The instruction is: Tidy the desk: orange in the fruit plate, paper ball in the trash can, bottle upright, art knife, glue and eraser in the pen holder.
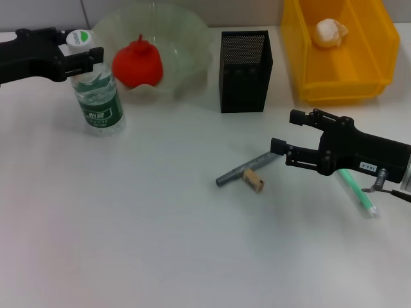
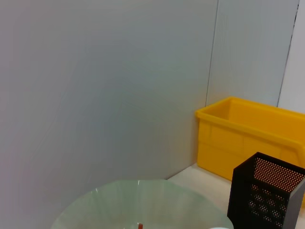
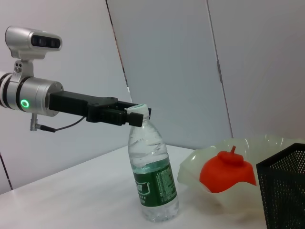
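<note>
bottle [image 1: 97, 90]: upright on the table's left side, white cap pinched by the left gripper [image 1: 82, 56], which comes in sideways from the left edge w/ fingers closed on the cap
orange [image 1: 137, 62]: already sitting in the fruit plate [image 1: 186, 45], just right of the bottle, back left
paper ball [image 1: 329, 32]: inside the trash can [image 1: 359, 70], far right corner
pen holder [image 1: 245, 69]: stands between plate and bin, a gap on both sides
eraser [image 1: 253, 180]: mid-table, touching the grey stick [image 1: 247, 169] that lies diagonal next to it
green stick [image 1: 358, 191]: on the right, partly under the right arm
right gripper [image 1: 287, 141]: hovering low, right of center, fingers spread wide, nothing in them, tips pointing toward the grey stick's upper end
table [image 1: 128, 244]: plain white top, whole front half is free space, so plenty of room near the front edge
room: grey panel walls right behind the table in both wrist views; plate and bin sit close to that back edge
</note>
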